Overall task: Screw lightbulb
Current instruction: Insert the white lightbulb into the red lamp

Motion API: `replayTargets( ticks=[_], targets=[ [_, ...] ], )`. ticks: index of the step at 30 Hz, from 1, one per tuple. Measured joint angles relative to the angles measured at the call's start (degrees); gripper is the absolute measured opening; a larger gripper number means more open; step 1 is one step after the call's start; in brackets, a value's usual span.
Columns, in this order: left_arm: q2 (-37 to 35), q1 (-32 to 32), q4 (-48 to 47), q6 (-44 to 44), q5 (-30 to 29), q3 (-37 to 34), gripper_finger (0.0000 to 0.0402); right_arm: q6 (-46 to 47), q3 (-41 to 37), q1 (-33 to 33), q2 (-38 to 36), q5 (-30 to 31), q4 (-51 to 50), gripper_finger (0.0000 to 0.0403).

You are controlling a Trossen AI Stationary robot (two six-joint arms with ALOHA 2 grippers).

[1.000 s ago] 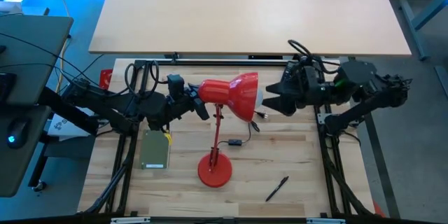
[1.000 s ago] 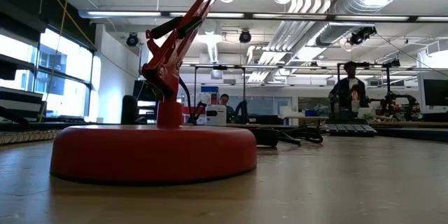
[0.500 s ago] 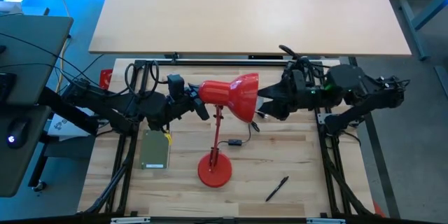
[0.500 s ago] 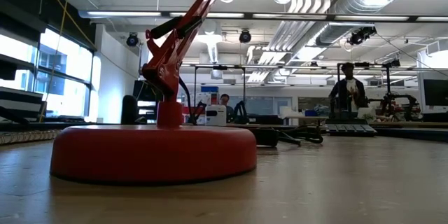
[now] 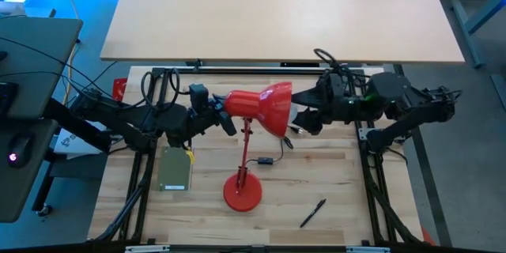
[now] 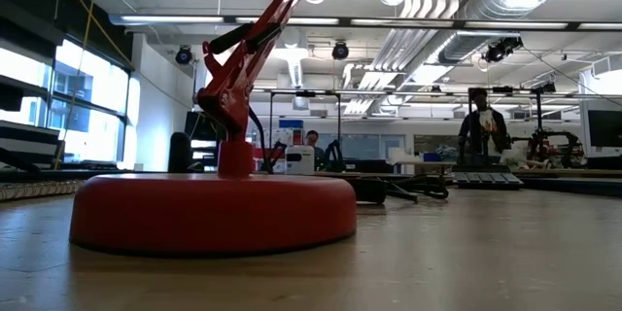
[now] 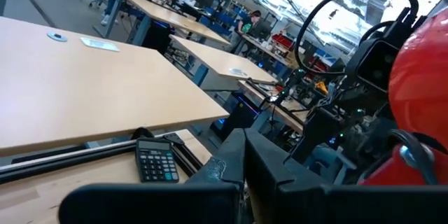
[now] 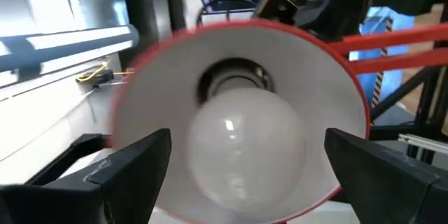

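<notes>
1. Sitting inside the red lamp shade (image 8: 238, 112), the lightbulb (image 8: 245, 136) fills its white interior, narrow base toward the socket at the back; in the high view only a sliver of it shows at the shade's mouth (image 5: 293, 113).
2. Right gripper (image 5: 298, 115) at the shade mouth, near the table's far edge, fingers (image 8: 136, 157) spread wide on either side of the bulb; contact with the bulb can't be told.
3. Left gripper (image 5: 229, 115) behind the shade's narrow end, jaws pressed together; whether it pinches the lamp neck can't be told, the grip point is hidden in its own wrist view.
4. Lamp base (image 5: 242, 192) stands mid-table toward the near edge, stem rising to the shade; cord and inline switch (image 5: 266, 160) lie just right of the stem.
5. Black pen (image 5: 312, 213) near the near-right area of the table, apart from the base; green-grey box (image 5: 175, 168) lies toward the left edge.
6. Open wood remains along the near edge and right of the base.
7. Low view: base (image 6: 214, 212) blocks much of the table; shade and both grippers are cut off above. A person (image 6: 483, 131) stands far back in the room.
</notes>
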Motion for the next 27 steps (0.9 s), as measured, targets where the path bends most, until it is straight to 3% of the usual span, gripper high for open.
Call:
replayTargets(
  ticks=[4,17,27],
  targets=[
    [0.00,0.06,0.01,0.63,-0.04,0.00,0.0000,0.88,0.00,0.00,1.17,-2.20,0.96,0.0371],
    [0.00,0.09,0.07,0.22,-0.02,0.00,0.0000,-3.98,0.00,-0.15,1.25,-0.95,4.56,0.0368],
    [0.00,0.09,0.13,-1.23,0.02,0.00,0.0000,-4.53,0.00,-0.14,1.25,-1.08,4.02,0.0275]
  ],
)
